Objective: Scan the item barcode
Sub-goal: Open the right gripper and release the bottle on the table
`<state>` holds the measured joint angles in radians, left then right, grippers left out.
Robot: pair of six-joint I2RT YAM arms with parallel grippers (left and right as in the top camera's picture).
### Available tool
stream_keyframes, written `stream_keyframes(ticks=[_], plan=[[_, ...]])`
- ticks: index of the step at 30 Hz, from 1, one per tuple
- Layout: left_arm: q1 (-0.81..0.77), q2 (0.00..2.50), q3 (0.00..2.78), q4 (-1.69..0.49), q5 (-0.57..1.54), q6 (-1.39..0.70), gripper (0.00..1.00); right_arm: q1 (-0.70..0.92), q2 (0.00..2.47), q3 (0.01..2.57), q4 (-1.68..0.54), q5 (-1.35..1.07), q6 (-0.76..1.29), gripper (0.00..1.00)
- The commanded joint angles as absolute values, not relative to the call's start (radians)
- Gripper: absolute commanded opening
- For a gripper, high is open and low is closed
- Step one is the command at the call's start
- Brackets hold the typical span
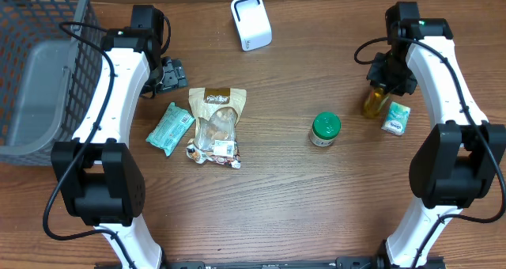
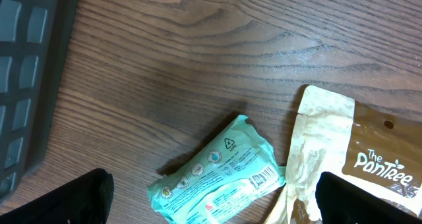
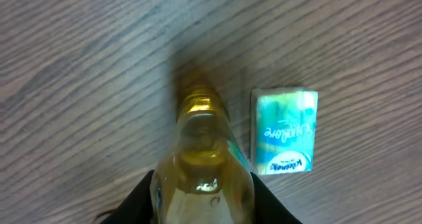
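While right gripper clamps the bottle, we see left gripper gaping, empty.
Clear bottle, yellow liquid inside.

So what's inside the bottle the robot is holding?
Yellow liquid shows through the clear bottle, gripped by the right gripper. How full it is can't be seen: the black fingers cover its near end.
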<state>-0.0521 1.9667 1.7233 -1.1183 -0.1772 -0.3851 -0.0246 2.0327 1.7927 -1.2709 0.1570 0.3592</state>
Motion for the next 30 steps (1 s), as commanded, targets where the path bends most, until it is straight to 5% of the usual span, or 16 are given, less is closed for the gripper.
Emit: stream_keyframes(ticks=[1, 20, 30], plan=[[-0.054, 1.974, 1.742, -1.118, -0.191, -0.370, 1.00, -0.024, 2.011, 1.794, -1.262, 0.152, 0.358, 0.19], [-0.054, 1.974, 1.742, -1.118, -0.191, -0.370, 1.00, -0.024, 2.011, 1.794, -1.250, 0.065, 0.284, 0.25], [-0.054, 1.974, 1.742, -1.118, -0.191, -0.370, 1.00, -0.024, 2.011, 1.794, -1.250, 0.065, 0.284, 0.73]])
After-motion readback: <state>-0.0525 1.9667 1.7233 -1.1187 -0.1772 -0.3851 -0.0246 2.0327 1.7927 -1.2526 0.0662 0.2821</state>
